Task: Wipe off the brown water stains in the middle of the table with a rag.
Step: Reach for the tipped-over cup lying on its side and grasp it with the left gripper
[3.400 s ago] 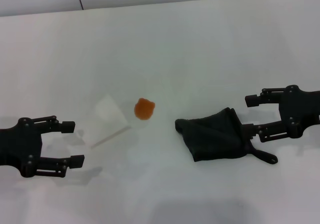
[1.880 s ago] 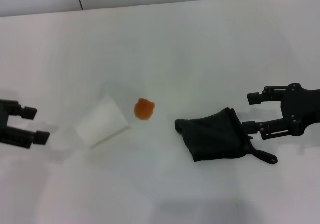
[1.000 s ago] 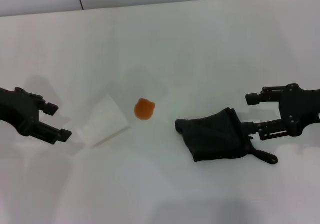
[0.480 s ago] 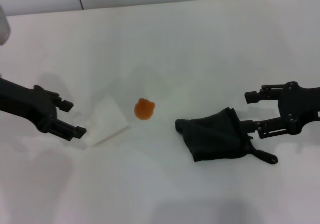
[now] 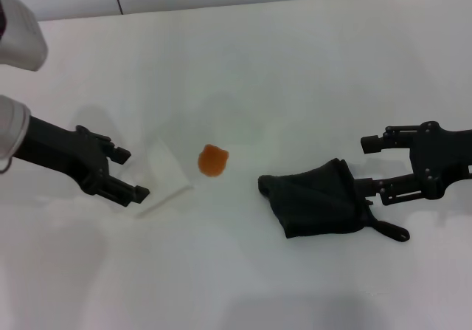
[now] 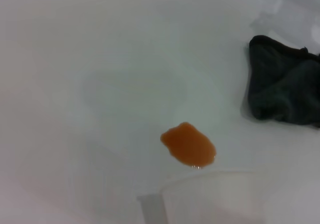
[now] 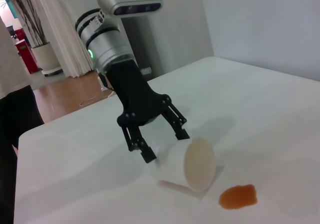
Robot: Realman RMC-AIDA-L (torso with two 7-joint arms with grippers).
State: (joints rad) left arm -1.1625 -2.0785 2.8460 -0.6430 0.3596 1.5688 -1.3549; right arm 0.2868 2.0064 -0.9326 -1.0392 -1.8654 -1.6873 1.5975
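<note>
Left end effector, fingers spread, beside a tipped white paper cup; right end effector open, hovering by the black rag's right edge. Orange-brown stain between them on the bench.

Bright, even overhead light washes out the white table. Shadows are soft and faint beneath the left gripper and rag. The left wrist view is hazy, its cup blurred.
</note>
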